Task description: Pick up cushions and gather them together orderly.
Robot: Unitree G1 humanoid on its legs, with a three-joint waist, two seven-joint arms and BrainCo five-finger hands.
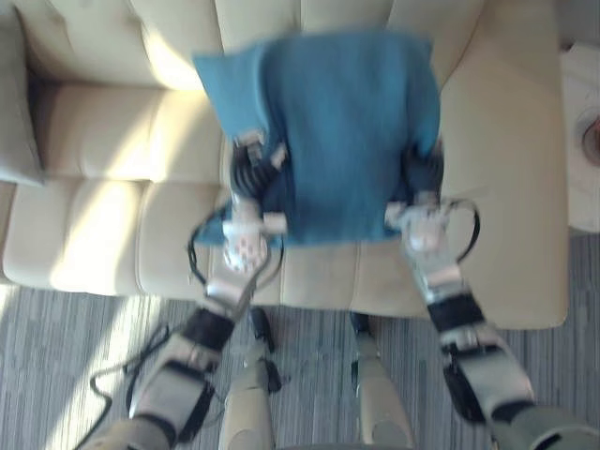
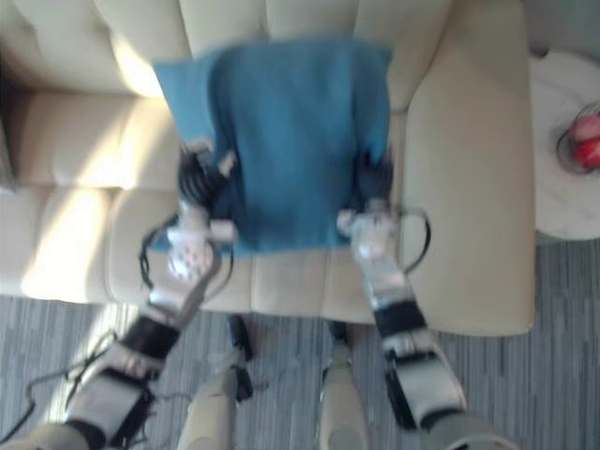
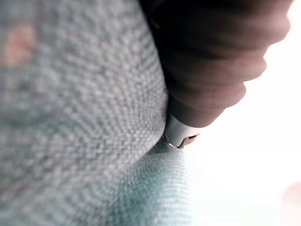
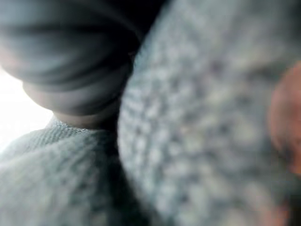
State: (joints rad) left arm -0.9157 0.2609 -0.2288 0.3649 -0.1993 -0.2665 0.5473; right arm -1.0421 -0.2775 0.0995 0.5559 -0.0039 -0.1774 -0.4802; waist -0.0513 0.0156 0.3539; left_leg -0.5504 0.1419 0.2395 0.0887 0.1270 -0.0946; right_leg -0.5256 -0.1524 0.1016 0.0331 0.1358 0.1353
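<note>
Starting at the far left, there's a grey cushion (image 1: pixel 17 103) tucked at the end of the cream sofa (image 1: pixel 103 141), sitting up against the backrest, well apart from everything else. Sun patches fall across the seat pads next to it. Moving in, the left hand (image 1: pixel 251 171) is on the lower left edge of the blue cushion (image 1: pixel 342 131), and you can see its silver fingers (image 1: pixel 249 141) wrapped over onto the front of the fabric, so it's clamped on that side. In the left wrist view the woven fabric is pressed right up against the hand, with one fingertip dug into a fold. The blue cushion itself is up between the two hands, roughly flat-on to the head camera, over the right half of the sofa and covering part of the seat and backrest there. Can't tell if it's touching the sofa or hanging clear of it. The right hand (image 1: pixel 422 173) is at the cushion's lower right edge, snug against the fabric, but its fingers are tucked out of sight, so no idea whether they're curled or straight. Right of that comes the sofa's wide armrest (image 1: pixel 506 169), then a white side table (image 2: pixel 562 202) with something red (image 2: pixel 586 150) in a glass dish on top.
</note>
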